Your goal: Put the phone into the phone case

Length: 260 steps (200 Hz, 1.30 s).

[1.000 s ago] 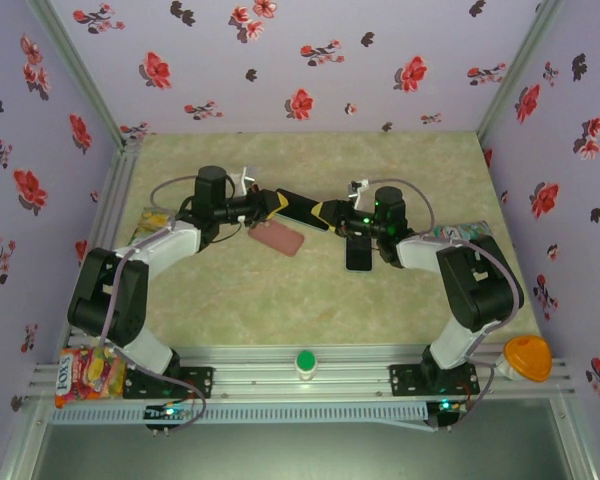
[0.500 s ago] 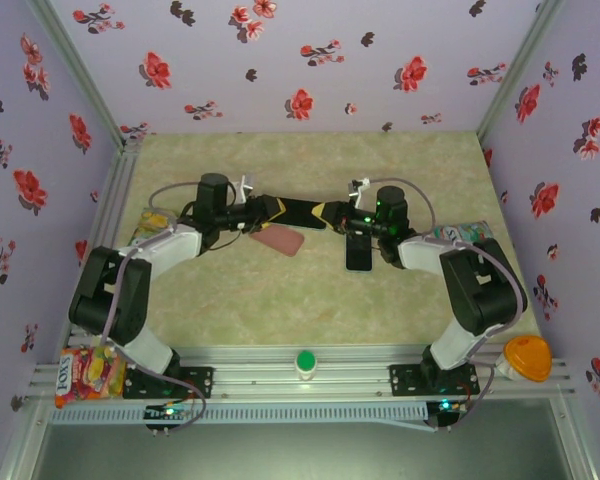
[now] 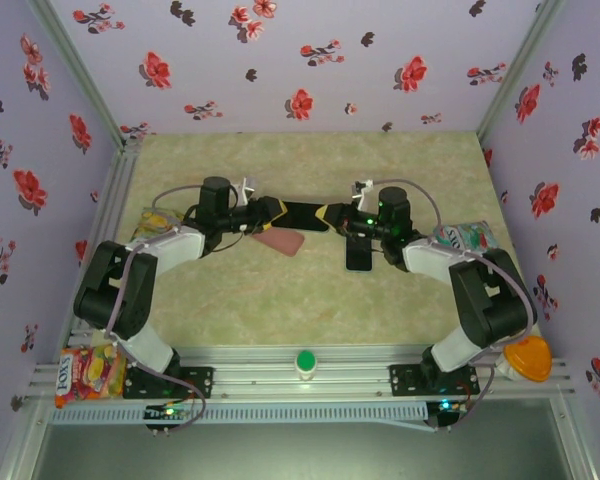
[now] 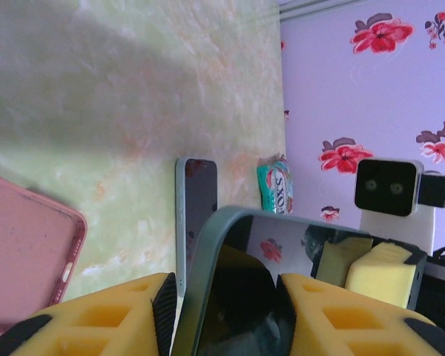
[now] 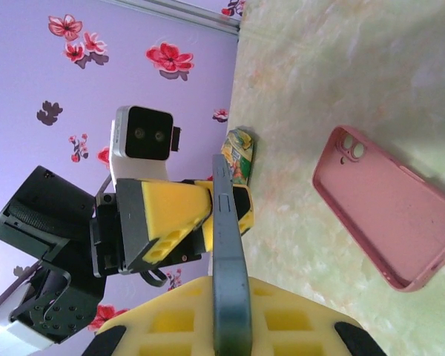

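Enclosure with purple flowered walls (image 3: 280, 60) and a pale green marbled table (image 3: 280, 310). Above the middle of that table the phone (image 3: 300, 213) hangs in the air, spanning the gap between the two arms. The right gripper (image 3: 330, 216) is closed on one end, its yellow pads pinching the handset across its thickness, so its wrist camera sees it edge-on. The left gripper (image 3: 270, 210) stands partly open around the other end — the handset slants between its fingers with no firm clamp evident. Judgement: this reads as a hand-over, with the right side carrying the weight so the phone can be turned for insertion. The phone is a thin slab with a grey-green frame, a side button and a glossy dark face mirroring the wall flowers. The phone case (image 3: 278, 241) — pink, apparently cavity up, camera cut-out at one corner — lies flat on the table just below the phone, apart from it. A second dark handset (image 3: 358, 256) lies flat near the right gripper.
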Tool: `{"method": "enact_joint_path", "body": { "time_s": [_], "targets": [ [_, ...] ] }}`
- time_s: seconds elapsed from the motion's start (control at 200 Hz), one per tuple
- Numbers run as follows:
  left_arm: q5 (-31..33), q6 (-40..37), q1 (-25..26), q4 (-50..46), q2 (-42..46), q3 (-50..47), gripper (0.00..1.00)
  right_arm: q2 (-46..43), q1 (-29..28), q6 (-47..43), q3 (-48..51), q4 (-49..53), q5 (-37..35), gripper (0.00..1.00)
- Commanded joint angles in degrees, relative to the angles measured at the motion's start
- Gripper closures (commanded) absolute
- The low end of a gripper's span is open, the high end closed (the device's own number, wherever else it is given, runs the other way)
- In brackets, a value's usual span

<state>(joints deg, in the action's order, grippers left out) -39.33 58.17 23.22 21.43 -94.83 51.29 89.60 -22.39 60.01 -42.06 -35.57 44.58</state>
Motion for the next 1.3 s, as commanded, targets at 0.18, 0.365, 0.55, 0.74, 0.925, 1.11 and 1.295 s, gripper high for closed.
{"method": "enact_joint_path", "body": {
  "time_s": [0.18,0.365,0.55,0.74,0.925,1.11,1.295],
  "targets": [
    [0.7,0.04,-3.31,4.5,0.48,-2.67,0.55,-3.85,-0.59,-1.71,0.15,1.74,-0.95,1.0],
    [0.91,-1.45,-10.56,3.22,3.71,-5.92,0.55,-4.39,-0.72,-2.54,-0.09,3.93,-1.94,1.0],
    [3.39,-9.33,-13.51,-6.69,1.98,-2.54,0.55,-3.78,-0.96,-5.31,-1.64,8.94,-3.93,1.0],
    [5.24,-11.98,-13.56,-9.52,-4.22,2.08,0.56,0.01,-2.06,-4.7,-3.27,8.36,-6.27,1.0],
    [5.23,-13.66,-13.6,-9.94,-9.51,6.13,0.56,4.53,-5.64,-3.76,-5.55,7.67,-12.34,1.0],
    [5.14,-14.28,-13.56,-9.25,-12.75,7.16,0.56,10.59,-7.29,0.41,-7.33,1.17,-14.97,1.0],
    [4.97,-14.39,-13.46,-8.17,-14.04,6.91,0.56,15.37,-8.19,2.31,-9.73,-0.51,-16.76,1.0]
  ]
}}
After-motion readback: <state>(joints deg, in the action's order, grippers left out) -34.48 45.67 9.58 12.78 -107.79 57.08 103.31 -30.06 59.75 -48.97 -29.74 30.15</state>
